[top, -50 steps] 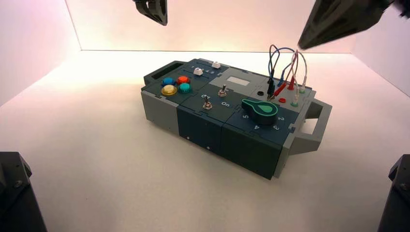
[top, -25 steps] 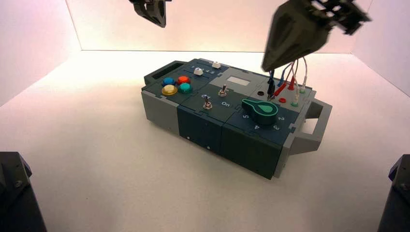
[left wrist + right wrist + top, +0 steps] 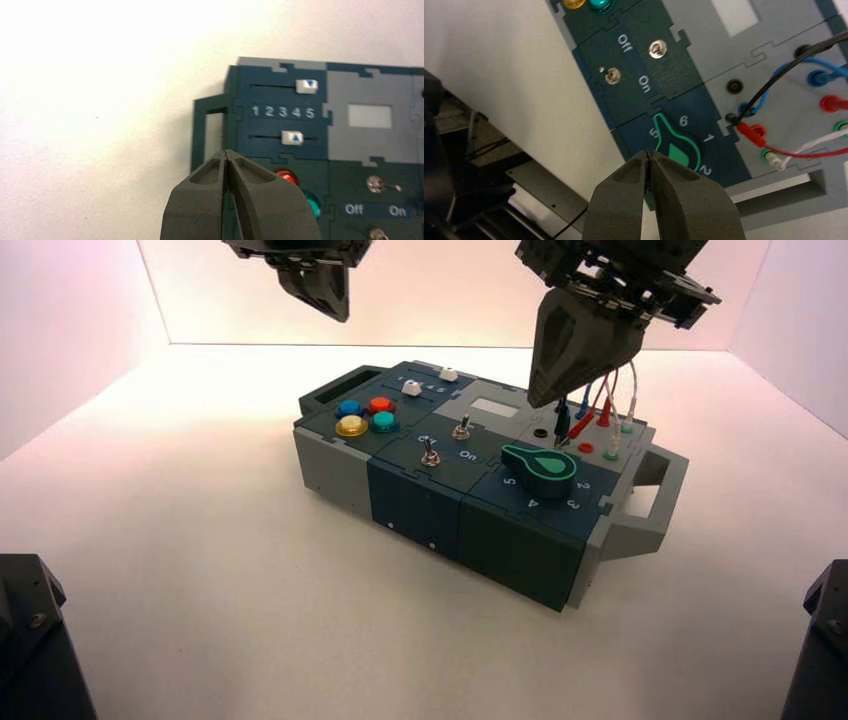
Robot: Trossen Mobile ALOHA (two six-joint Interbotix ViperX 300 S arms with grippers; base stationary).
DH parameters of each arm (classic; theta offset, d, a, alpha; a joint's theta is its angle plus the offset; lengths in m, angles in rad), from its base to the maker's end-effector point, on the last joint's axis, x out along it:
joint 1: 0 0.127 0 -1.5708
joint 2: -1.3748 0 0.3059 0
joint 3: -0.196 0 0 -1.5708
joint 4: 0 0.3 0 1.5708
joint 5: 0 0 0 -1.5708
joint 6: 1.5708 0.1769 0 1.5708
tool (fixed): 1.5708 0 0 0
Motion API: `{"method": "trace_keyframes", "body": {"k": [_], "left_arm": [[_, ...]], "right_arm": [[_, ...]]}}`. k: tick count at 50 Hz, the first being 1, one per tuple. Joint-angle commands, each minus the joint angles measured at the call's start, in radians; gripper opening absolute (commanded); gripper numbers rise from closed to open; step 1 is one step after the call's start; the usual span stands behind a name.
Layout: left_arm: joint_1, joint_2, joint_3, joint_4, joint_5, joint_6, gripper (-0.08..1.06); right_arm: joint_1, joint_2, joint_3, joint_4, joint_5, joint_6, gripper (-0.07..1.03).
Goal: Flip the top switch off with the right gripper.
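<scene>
High view showed the right gripper (image 3: 541, 398), fingers clenched, above the box's (image 3: 420, 502) back edge, approaching; next it needed lowering beside the top switch (image 3: 462, 428).

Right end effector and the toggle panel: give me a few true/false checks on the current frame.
1. The right end effector touches the top switch. False: it hangs in the air over the wired jack panel, apart from the switch.
2. The right end effector's fingers are closed to a point. True.
3. The left end effector grips a white slider cap. False: it hangs shut above the box's far side, holding nothing.
4. The green knob sits on the panel next to the two toggles. True.
5. The top switch's lever leans toward the On lettering in the left wrist view. True.
</scene>
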Motion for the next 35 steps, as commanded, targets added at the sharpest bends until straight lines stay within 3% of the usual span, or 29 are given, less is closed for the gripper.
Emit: {"method": "trace_keyframes", "body": {"k": [1,35], "left_arm": [[-0.017,-0.015,-0.009,0.002,-0.011,0.012,-0.03],[-0.008,0.140,-0.020,0.012,-0.046,0.028,-0.03]], "right_arm": [[-0.008,-0.012,-0.018,-0.002,-0.012,0.002,-0.02],[-0.009,-0.046,-0.046,-0.003,0.021,0.009,-0.02]]}}
